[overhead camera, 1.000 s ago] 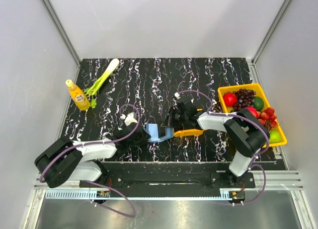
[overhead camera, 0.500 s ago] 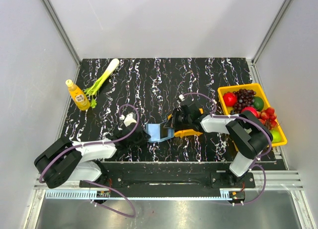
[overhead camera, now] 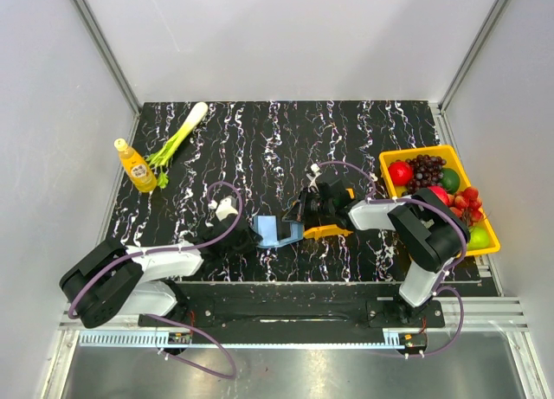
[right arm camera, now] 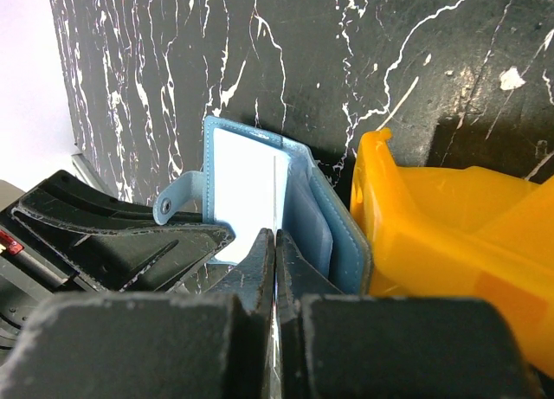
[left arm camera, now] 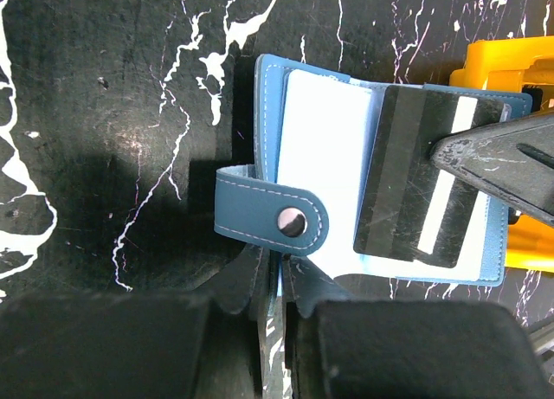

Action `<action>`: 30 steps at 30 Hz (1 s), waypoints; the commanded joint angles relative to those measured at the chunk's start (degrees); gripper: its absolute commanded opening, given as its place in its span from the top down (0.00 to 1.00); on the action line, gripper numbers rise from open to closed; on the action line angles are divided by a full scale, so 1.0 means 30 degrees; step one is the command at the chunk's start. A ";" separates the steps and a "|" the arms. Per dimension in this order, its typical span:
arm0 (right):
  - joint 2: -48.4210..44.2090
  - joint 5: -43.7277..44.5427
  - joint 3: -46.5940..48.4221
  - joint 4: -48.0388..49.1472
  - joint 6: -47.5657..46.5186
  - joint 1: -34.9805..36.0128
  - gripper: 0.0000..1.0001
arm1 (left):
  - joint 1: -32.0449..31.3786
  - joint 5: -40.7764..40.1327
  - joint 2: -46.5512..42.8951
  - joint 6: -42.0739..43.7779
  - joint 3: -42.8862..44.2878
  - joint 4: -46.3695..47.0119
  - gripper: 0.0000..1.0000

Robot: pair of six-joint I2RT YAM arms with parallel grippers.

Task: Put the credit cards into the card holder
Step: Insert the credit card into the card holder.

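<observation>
The blue card holder (left arm camera: 260, 210) lies open on the black marbled table, its pale inside facing up and its snap strap folded out. My left gripper (left arm camera: 284, 265) is shut on the holder's near edge (overhead camera: 275, 230). A dark credit card (left arm camera: 414, 184) with a pale stripe lies tilted over the holder's inside, pinched at its right end by my right gripper's fingers (left arm camera: 502, 161). In the right wrist view the card (right arm camera: 275, 191) shows edge-on between the shut jaws of my right gripper (right arm camera: 275, 239), just over the holder (right arm camera: 247, 170).
A small orange tray (overhead camera: 329, 231) sits against the holder's right side (right arm camera: 433, 234). A yellow bin (overhead camera: 437, 151) of fruit stands at the right edge. A yellow bottle (overhead camera: 136, 167) and a leek (overhead camera: 177, 135) lie at the far left.
My right gripper with the card has drifted slightly right and back over the holder, and the holder's flap shifted a little. The left arm has stayed where it was.
</observation>
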 commanded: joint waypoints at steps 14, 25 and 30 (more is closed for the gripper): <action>-0.0575 0.2152 0.0673 -0.4218 -0.0511 0.0953 1.00 | 0.0032 -0.0709 -0.0497 -0.0141 -0.0460 -0.0636 0.93; 0.0656 0.2093 0.0966 -0.2667 -0.0128 0.1451 1.00 | 0.0061 -0.0913 -0.1405 -0.1048 -0.1163 -0.1103 0.93; 0.0920 0.2297 0.1114 -0.2053 -0.0305 0.1569 1.00 | 0.0032 -0.1147 -0.1611 -0.1401 -0.1281 -0.1777 0.92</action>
